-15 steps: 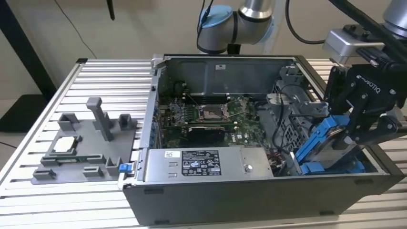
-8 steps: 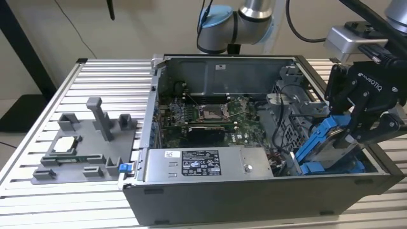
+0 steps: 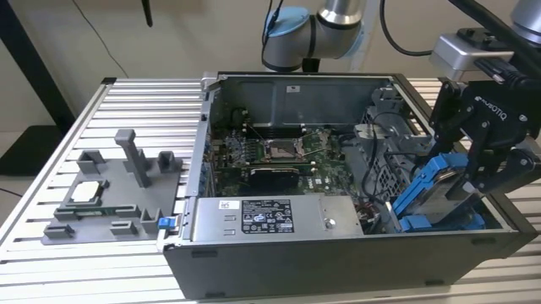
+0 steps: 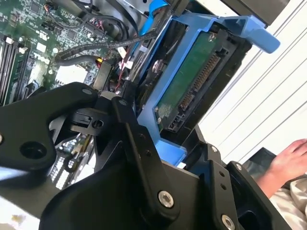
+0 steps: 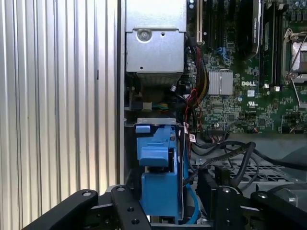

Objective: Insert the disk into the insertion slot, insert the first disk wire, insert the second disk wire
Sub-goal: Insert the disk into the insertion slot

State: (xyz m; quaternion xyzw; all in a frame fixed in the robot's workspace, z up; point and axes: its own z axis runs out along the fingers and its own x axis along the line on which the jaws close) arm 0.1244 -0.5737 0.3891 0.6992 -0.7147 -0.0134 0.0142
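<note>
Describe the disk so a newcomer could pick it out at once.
Find the open computer case. At its end toward the exterior view's right, the disk stands tilted in the gripper. Its bright blue carrier frame sets it apart from the grey box with a white sticker.

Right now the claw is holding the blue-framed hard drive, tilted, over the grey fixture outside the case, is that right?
Not the place. The claw holds the blue-framed hard drive, tilted, in the open computer case at the exterior view's right, away from the grey fixture; the exterior view shows it.
</note>
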